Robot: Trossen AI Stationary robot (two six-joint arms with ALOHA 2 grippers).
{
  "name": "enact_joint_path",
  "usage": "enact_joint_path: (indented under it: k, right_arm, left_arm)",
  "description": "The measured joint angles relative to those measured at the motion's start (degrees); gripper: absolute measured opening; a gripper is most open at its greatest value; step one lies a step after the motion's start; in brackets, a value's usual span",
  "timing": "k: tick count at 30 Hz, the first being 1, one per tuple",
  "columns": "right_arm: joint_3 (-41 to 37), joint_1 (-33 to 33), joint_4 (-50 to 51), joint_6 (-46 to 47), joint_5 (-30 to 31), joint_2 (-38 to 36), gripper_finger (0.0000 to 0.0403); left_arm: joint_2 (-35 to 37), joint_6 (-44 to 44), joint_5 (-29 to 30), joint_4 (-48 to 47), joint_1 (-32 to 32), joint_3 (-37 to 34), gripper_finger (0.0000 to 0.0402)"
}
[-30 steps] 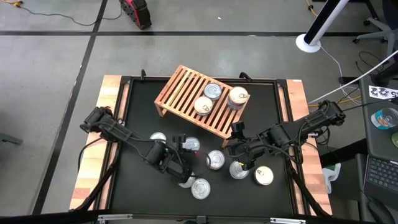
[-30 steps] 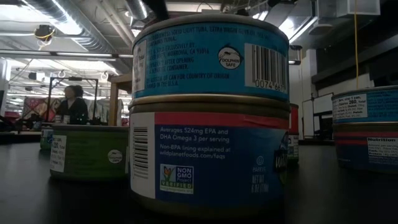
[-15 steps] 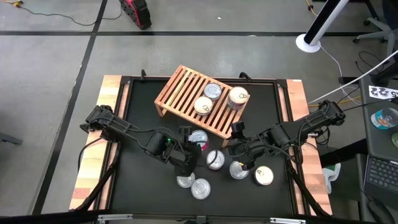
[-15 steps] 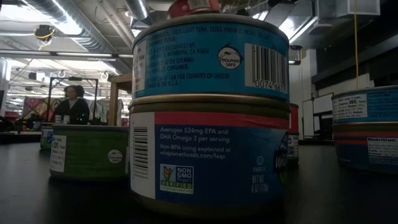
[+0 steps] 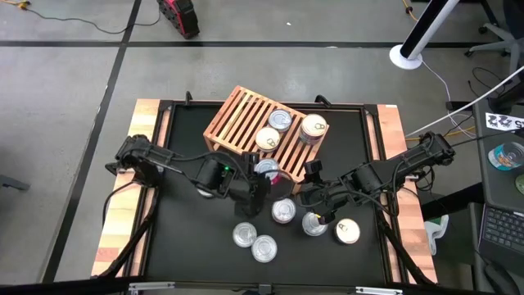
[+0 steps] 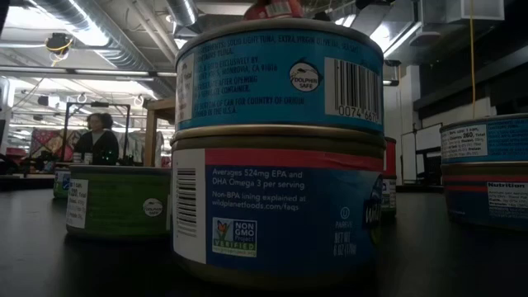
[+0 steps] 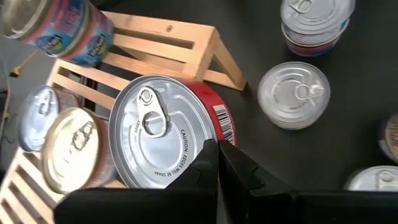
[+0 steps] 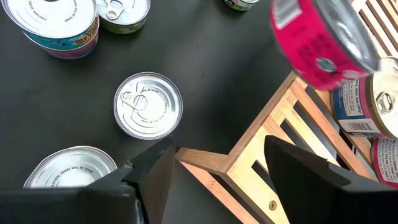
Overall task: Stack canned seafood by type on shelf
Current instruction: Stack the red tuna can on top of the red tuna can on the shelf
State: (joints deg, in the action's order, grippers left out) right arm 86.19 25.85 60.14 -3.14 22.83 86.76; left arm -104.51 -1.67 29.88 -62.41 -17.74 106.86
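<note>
- Left claw (image 5: 260,182) clamped on round red-sided tin with silver pull-tab lid (image 7: 163,138), frame centre, above light wooden slatted shelf (image 5: 237,115).
- Right claw (image 5: 309,195) apart, empty, right of centre.

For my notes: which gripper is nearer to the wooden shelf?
Left. The left gripper, shut on a red can, is at the shelf front edge. The right gripper, open, is also beside it, slightly farther.

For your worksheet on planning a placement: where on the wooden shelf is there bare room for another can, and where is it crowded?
The shelf is bare on its left half. Its right end holds three cans. The left gripper carries a red can over the shelf's near edge. The mat between both grippers is crowded with cans.
</note>
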Motion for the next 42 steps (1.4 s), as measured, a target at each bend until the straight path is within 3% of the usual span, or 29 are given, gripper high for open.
enact_joint_path:
  k: [15, 33, 42]
  right_arm:
    - [0.0, 0.0, 0.0, 0.0, 0.0, 0.0, 0.0246]
    - [0.0, 0.0, 0.0, 0.0, 0.0, 0.0, 0.0246]
    - [0.0, 0.0, 0.0, 0.0, 0.0, 0.0, 0.0246]
  left_arm:
    - [0.0, 8.8, 0.0, 0.0, 5.8, 2.8, 0.0000]
    - [0.0, 22.0, -0.1, 3.8, 17.6, 2.8, 0.0000]
    - [0.0, 26.9, -4.6, 8.7, 22.9, 2.8, 0.0000]
